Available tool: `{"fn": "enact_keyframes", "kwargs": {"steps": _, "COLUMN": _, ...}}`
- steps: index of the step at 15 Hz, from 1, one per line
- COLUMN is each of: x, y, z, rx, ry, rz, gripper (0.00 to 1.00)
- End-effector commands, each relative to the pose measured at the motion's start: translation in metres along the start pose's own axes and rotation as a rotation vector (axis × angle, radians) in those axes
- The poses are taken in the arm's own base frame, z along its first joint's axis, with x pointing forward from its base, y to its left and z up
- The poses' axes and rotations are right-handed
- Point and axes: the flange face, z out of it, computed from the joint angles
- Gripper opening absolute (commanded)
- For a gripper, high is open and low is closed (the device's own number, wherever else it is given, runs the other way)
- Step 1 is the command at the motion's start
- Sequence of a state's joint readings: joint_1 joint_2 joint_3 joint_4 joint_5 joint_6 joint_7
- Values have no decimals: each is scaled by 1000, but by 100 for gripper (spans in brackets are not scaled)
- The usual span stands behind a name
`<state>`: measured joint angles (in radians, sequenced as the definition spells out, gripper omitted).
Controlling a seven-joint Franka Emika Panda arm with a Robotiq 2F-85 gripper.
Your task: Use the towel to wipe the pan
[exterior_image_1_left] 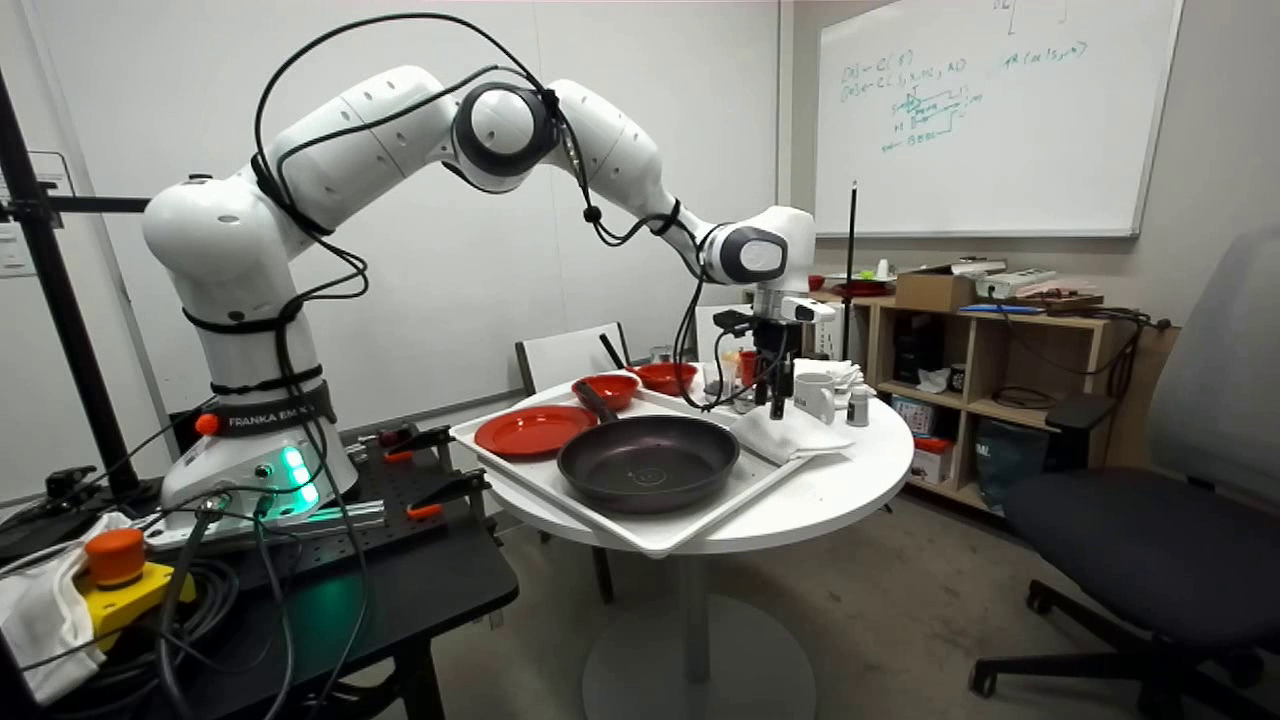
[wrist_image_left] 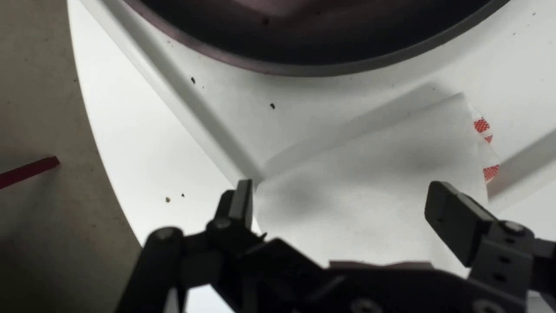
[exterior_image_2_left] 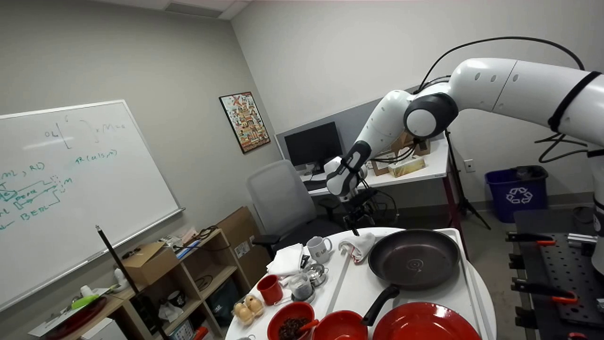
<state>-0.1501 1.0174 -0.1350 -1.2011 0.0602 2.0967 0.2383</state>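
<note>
The jaws stand spread wide over the white towel (wrist_image_left: 369, 208), gripping nothing; whether they touch it is unclear

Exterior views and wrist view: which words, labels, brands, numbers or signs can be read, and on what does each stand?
"FRANKA EM", rest unclear: the robot's dark base band.
Recycling sign of arrows: the blue bin.
Too small or blurred to read: whiteboard writing, marks on mug, pan, poster, shelf bag and cardboard box.
Wrist view: none.
</note>
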Motion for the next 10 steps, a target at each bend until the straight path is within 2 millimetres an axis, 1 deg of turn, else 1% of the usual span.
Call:
{"fn": "enact_keyframes", "kwargs": {"steps": 1, "x": 9, "y": -10, "z": 0, "rx": -27, "ry": 101, "rz": -30, "gripper": 100}}
{"fn": "enact_keyframes", "kwargs": {"steps": 3, "x": 8, "y": -15, "z": -2, "rx": 8, "ry": 127, "rz": -56, "gripper": 100}}
{"fn": "enact_keyframes", "kwargs": {"steps": 6, "x": 2, "y": -27, "z": -3, "rx": 71, "ry": 104, "rz": -108, "gripper": 100}}
{"fn": "enact_keyframes", "kwargs": {"steps": 10, "x": -7, "y": -38, "z": 7, "rx": 126, "ry": 20, "rz": -228, "gripper": 100}}
